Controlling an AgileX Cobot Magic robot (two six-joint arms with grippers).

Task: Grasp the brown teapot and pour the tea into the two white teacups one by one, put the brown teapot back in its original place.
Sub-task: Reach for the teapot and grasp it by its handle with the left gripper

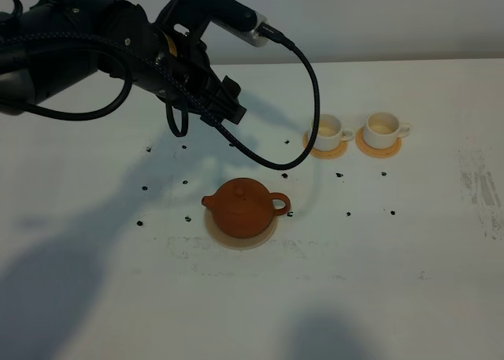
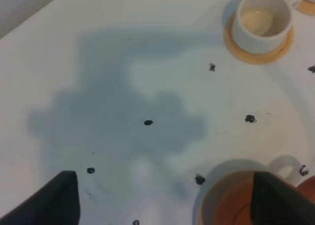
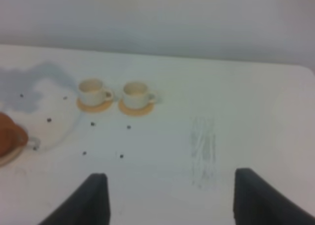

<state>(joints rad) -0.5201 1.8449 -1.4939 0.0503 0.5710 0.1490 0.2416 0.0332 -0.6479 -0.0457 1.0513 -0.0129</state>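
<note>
the white table (image 1: 409,281) carried a round tan coaster (image 1: 236,241) near its middle, two small orange coasters (image 1: 324,152) side by side farther back, scattered black marks (image 1: 144,188), and grey scuffs (image 1: 480,191) toward its right edge.

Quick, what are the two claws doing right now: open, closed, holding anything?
Left gripper: open, holding nothing.
Right gripper: open, holding nothing.
</note>
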